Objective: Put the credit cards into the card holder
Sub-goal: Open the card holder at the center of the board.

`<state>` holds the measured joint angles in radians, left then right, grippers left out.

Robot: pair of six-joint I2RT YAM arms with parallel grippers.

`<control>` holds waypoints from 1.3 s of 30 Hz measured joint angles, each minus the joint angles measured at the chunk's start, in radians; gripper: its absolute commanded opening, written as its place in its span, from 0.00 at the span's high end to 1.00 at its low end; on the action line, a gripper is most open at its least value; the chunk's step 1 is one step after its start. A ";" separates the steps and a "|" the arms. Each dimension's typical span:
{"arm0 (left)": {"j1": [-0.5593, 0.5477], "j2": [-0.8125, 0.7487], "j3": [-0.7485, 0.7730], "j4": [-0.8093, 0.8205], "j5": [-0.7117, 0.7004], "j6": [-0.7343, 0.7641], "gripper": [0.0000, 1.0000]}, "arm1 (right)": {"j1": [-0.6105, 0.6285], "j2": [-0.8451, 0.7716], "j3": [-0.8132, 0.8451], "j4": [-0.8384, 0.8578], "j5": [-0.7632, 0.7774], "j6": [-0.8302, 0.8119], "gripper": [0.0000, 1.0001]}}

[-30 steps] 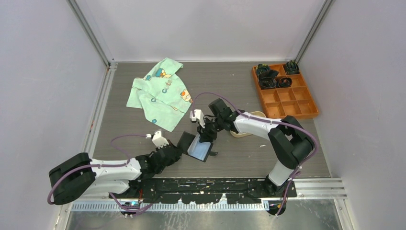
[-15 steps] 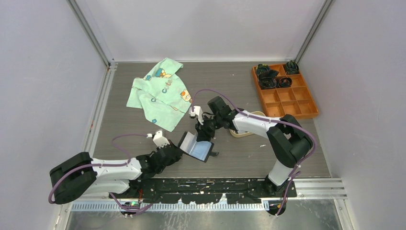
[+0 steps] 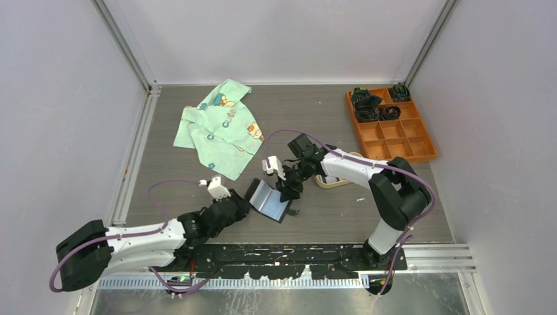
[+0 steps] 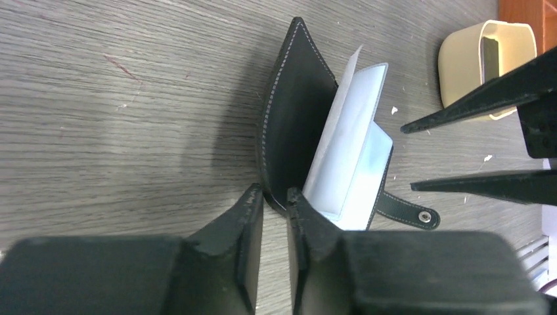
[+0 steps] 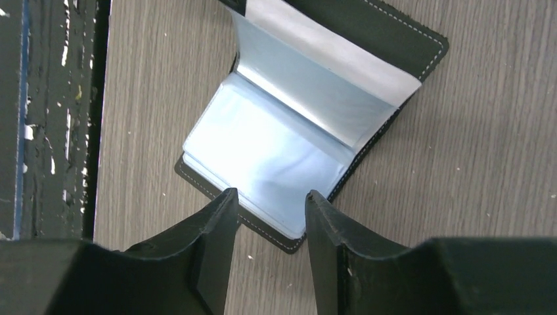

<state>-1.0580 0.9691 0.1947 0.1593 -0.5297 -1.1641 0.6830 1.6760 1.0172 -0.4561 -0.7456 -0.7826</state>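
Observation:
The black card holder (image 3: 268,199) lies open on the table, pale clear sleeves up, its left cover raised on edge (image 4: 292,111). My left gripper (image 4: 274,195) sits at that cover's lower corner, jaws a narrow gap apart, with table showing between them. My right gripper (image 5: 266,197) hovers open over the holder's back right corner, with nothing between its fingers (image 4: 473,105). The snap tab (image 4: 407,210) lies flat beside it. The credit cards do not show plainly. A dark flat piece (image 4: 487,52) stands in the beige tray; I cannot tell whether it is a card.
The beige oval tray (image 3: 336,183) sits just right of the right gripper. A green printed child's shirt (image 3: 220,128) lies at the back left. An orange divided tray (image 3: 420,147) with black coiled items stands at the back right. A black perforated strip (image 5: 59,118) runs along the near edge.
The right gripper stayed over the holder's back right corner and opened wider. The left jaws went from shut to slightly apart. The holder's left cover now stands more upright.

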 measured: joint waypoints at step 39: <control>0.001 0.047 0.121 0.045 0.357 0.712 0.08 | -0.122 -0.047 0.000 -0.148 -0.104 -0.208 0.41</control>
<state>-1.0573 1.0157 0.3153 0.2043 -0.1730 -0.4522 0.5613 1.6291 1.0172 -0.6041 -0.8494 -0.9901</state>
